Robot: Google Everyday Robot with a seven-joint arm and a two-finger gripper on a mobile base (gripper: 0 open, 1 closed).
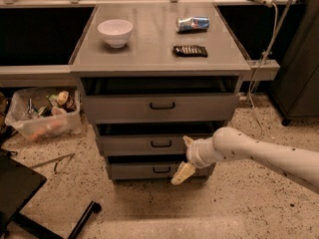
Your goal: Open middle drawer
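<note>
The middle drawer is the low grey front panel with a small black loop handle at its centre, between a taller drawer above and a narrow one below. A dark gap shows above its front. My gripper is at the end of the white arm coming in from the right. It sits in front of the right part of the middle and bottom drawer fronts, right of the handle and slightly below it. Its two pale fingers are spread apart, one up and one down, and hold nothing.
The top drawer and the bottom drawer have like handles. On the cabinet top stand a white bowl, a can and a black wrapped snack bar. A clear bin of clutter stands on the floor at left, with black chair legs at bottom left.
</note>
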